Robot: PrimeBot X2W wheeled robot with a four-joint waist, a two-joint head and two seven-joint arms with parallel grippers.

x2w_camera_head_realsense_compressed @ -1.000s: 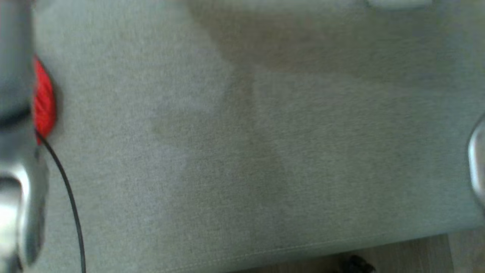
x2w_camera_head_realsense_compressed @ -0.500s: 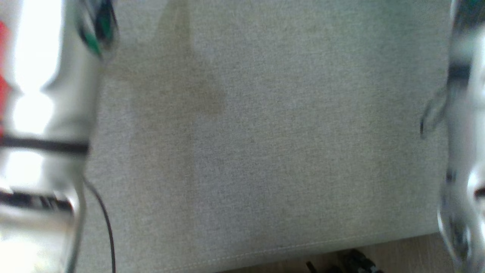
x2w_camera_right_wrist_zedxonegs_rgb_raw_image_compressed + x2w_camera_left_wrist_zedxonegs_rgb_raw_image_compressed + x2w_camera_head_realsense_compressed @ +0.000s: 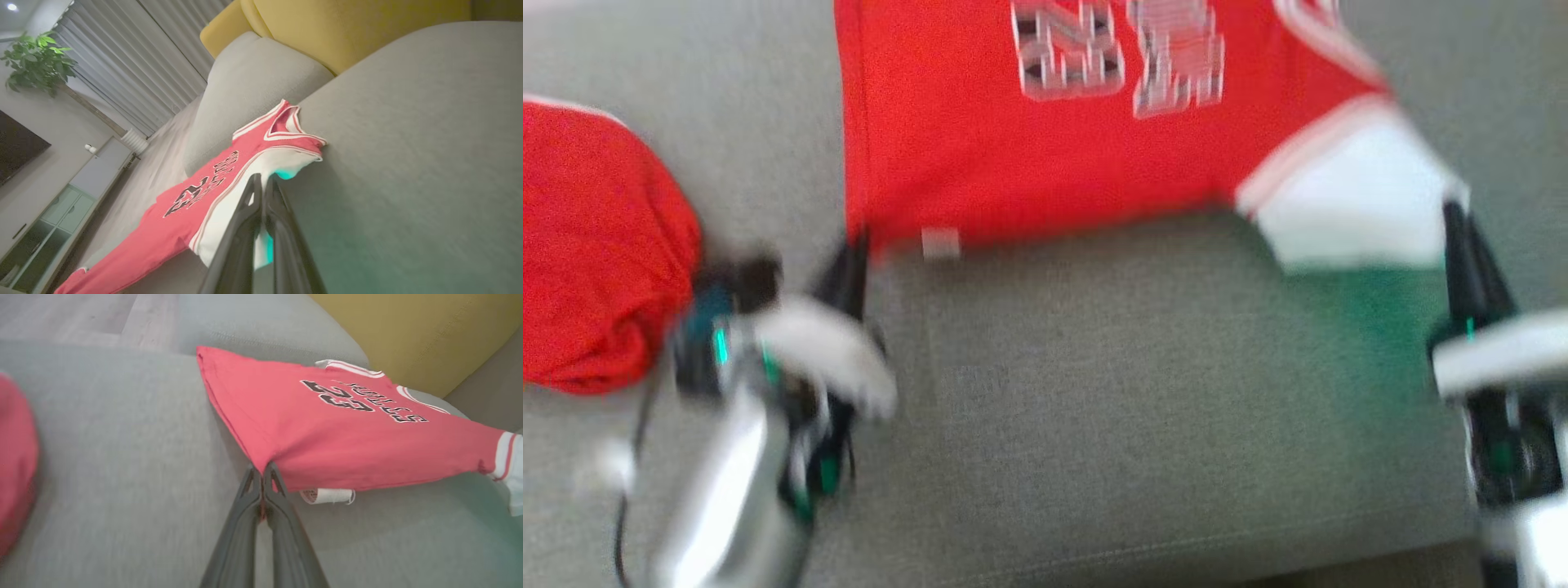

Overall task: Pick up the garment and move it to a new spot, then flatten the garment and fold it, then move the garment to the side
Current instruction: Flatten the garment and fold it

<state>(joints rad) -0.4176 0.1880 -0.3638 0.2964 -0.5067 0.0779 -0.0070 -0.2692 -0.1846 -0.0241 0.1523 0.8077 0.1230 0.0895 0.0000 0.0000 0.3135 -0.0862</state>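
The garment (image 3: 1045,139) is a red sleeveless jersey with white trim and dark numbers, spread across the grey sofa cushion (image 3: 1094,425). Its near edge is stretched between my two grippers. My left gripper (image 3: 854,249) is shut on the jersey's red hem corner, seen close in the left wrist view (image 3: 261,471), where a white label (image 3: 327,495) hangs beside it. My right gripper (image 3: 1454,216) is shut on the white side panel (image 3: 229,204) of the garment (image 3: 175,220). The head view is blurred.
A second, bunched red cloth (image 3: 596,245) lies on the cushion left of my left arm. Yellow back cushions (image 3: 429,330) stand behind the jersey. The cushion's front seam (image 3: 1176,547) runs along the bottom. Curtains, a plant (image 3: 36,61) and a cabinet lie beyond.
The head view has shifted: earlier it showed bare cushion with arms at the edges, now the jersey and both grippers are in it. Both grippers stay shut.
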